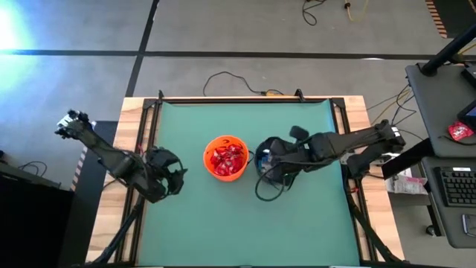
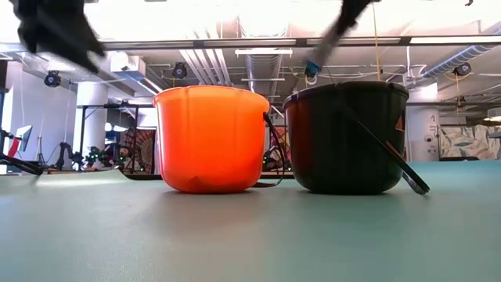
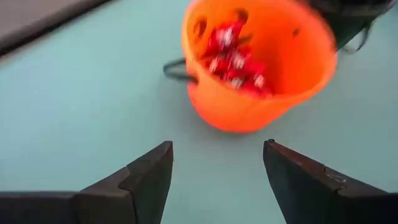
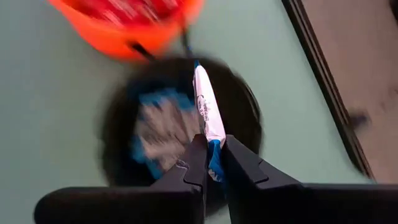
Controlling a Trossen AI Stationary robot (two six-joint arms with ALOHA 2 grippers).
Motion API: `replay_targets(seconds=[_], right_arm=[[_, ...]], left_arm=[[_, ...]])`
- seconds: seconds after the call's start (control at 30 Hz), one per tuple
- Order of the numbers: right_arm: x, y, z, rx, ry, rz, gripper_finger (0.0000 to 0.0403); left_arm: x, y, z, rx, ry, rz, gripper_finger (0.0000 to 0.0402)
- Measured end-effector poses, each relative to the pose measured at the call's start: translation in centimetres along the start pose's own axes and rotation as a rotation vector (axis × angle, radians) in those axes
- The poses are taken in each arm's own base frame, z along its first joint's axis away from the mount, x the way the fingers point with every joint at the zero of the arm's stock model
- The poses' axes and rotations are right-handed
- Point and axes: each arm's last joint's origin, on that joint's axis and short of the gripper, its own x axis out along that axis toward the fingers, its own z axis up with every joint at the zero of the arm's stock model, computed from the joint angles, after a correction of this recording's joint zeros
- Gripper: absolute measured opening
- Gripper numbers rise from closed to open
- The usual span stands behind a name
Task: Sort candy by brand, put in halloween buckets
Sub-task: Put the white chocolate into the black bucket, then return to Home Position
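The orange bucket (image 1: 226,157) stands upright on the green mat near the table's middle, with red candy packets (image 3: 235,59) inside. The black bucket (image 1: 269,165) stands just right of it; white-and-blue bars (image 4: 163,124) lie in it, and its thin handle (image 2: 391,153) hangs down to the mat. My right gripper (image 4: 212,163) hovers above the black bucket, shut on one white-and-blue bar (image 4: 206,106). My left gripper (image 3: 216,171) is open over the mat left of the orange bucket, holding nothing. My right gripper pinches a slim white-and-blue bar by its blue end (image 4: 213,163) between the two fingers. The fingers come from above, pointing down, and lie along the bar. The bar is lifted clear and sticks out past the fingertips over the black bucket's mouth.
A dark frame edges the green mat (image 1: 223,223), and wooden table strips (image 1: 132,134) lie outside it. Bare mat shows in front of and behind the buckets. Cables (image 1: 230,78) lie beyond the far edge. A desk with a keyboard (image 1: 457,186) stands to the right.
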Motion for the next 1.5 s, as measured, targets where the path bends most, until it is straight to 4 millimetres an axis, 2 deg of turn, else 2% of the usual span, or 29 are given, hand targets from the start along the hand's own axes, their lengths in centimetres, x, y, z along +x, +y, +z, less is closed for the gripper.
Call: replay_targets(seconds=[0.2, 0.37, 0.47, 0.57, 0.73, 0.87, 0.97, 1.07, 1.13, 1.33, 1.5], right_arm=[[4.4, -0.5, -2.3, 0.051, 0.189, -0.092, 0.0023], [8.2, 0.2, -3.2, 0.108, 0.217, -0.004, 0.0029], [9.4, 0.6, -3.1, 0.203, 0.147, 0.011, 0.0045], [9.7, 0.7, -2.9, 0.296, 0.100, -0.008, 0.0075], [8.0, 0.2, -2.2, 0.347, 0.078, 0.029, 0.0148], [5.0, -1.0, -2.0, 0.357, -0.004, 0.098, 0.0200], [2.4, -2.2, -2.4, 0.349, -0.164, 0.057, 0.0222], [0.5, -3.4, -2.9, 0.365, -0.343, -0.045, 0.0233], [-0.2, -4.1, -2.9, 0.382, -0.421, -0.051, 0.0237], [-0.8, -4.5, -2.7, 0.392, -0.529, 0.076, 0.0232], [-0.9, -4.2, -1.8, 0.340, -0.593, 0.088, 0.0225]], left_arm=[[4.0, 1.5, -4.5, -0.064, 0.116, 0.068, 0.0233], [5.8, 1.9, -6.5, -0.144, 0.136, 0.026, 0.0233], [6.7, 1.9, -7.3, -0.171, 0.123, -0.005, 0.0233], [7.6, 1.8, -8.2, -0.183, 0.102, -0.015, 0.0233], [8.9, 1.6, -9.4, -0.135, 0.100, 0.005, 0.0233], [9.5, 1.2, -10.0, -0.112, 0.133, 0.027, 0.0233], [9.6, 0.4, -10.6, -0.088, 0.143, 0.019, 0.0233], [9.8, 0.2, -11.6, -0.064, 0.195, 0.036, 0.0233], [9.9, 0.1, -12.3, -0.055, 0.256, 0.045, 0.0233], [9.5, -0.4, -13.9, 0.014, 0.306, 0.071, 0.0233], [7.9, -1.0, -13.4, 0.065, 0.450, 0.186, 0.0233]])
